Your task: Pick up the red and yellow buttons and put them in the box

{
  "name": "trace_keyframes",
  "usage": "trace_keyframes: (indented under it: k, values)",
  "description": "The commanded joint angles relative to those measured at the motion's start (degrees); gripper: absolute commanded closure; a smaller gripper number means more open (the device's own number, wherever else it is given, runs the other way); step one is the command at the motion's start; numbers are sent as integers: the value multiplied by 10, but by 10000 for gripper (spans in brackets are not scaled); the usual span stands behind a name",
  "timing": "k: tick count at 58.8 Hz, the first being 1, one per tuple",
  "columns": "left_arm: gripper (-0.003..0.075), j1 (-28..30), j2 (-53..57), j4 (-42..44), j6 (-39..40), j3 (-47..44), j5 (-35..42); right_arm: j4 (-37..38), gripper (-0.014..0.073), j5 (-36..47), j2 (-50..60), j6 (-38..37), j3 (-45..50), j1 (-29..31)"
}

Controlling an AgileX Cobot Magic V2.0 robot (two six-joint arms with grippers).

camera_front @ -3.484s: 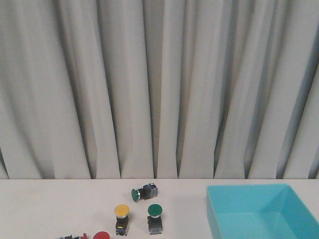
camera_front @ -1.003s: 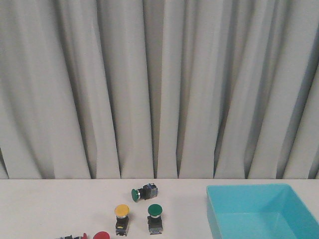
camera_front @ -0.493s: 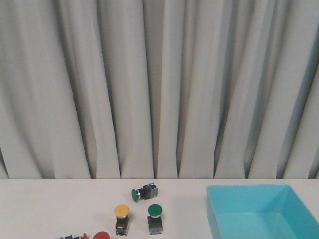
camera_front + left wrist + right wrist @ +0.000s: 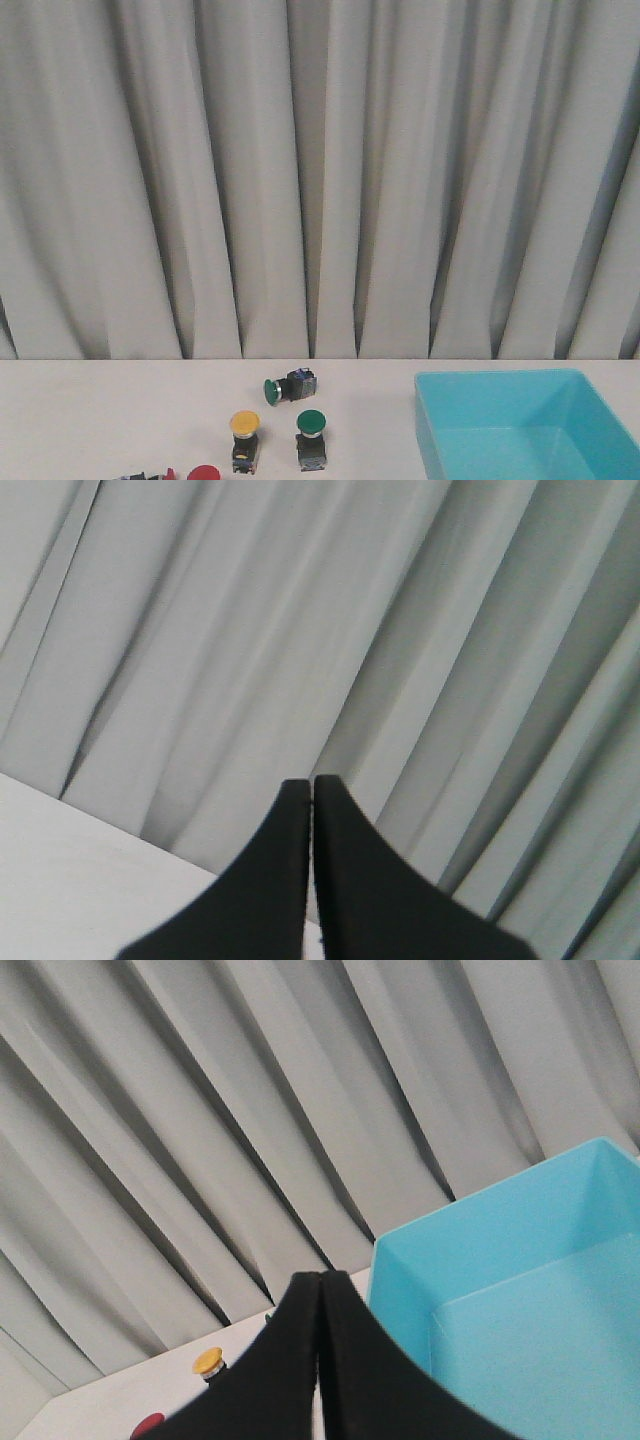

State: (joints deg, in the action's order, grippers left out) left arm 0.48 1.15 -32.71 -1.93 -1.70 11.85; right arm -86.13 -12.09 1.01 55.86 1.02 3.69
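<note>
Risk, first entry: wrong pick. You have green buttons mixed in with the targets; the upright green button (image 4: 311, 423) stands just beside the yellow button (image 4: 244, 424), and a second green button (image 4: 272, 390) lies on its side a little behind them, so a loose approach could close on green or knock a neighbour over. Risk, second entry: the red button (image 4: 203, 474) sits at the near edge of the front view, partly cut off, with another red-capped piece (image 4: 168, 474) beside it that you cannot make out fully; a grasp planned from this view alone may miss. Box (image 4: 520, 420): turquoise, on the worktop (image 4: 100, 410) to the right, well apart from the buttons, nothing visible inside. Left fingers (image 4: 312, 790): pressed together, nothing between them, raised clear of the worktop. Right fingers (image 4: 319, 1282): likewise closed tip to tip, holding nothing, pointing between the yellow button and the box.
</note>
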Motion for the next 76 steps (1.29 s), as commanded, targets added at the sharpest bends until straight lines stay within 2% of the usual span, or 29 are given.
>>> trace_keyframes:
  k: [1,10,18,25,36,42,61,72,76]
  values:
    - [727,-4,3,-2,53,-10,37,-4,596,-6,-7,29,-46,3]
    - [727,-4,3,-2,71,-8,37,-4,573,-37,-44,47,-99,3]
    - [727,-4,3,-2,88,-8,37,-4,501,-70,-93,67,-137,3]
    - [727,-4,3,-2,103,2,30,-4,379,-89,-138,78,-159,3]
    - [727,-4,3,18,99,62,-8,-22,118,-102,-191,78,-191,3]
    - [727,-4,3,48,93,96,-26,-61,32,-104,-212,78,-219,3]
    - [726,-4,3,95,93,152,-21,-124,23,-109,-226,82,-251,3]
    - [709,-4,3,95,93,152,-29,-183,23,-141,-226,153,-252,3]
    - [685,-4,3,95,93,152,-29,-182,23,-147,-226,165,-265,3]
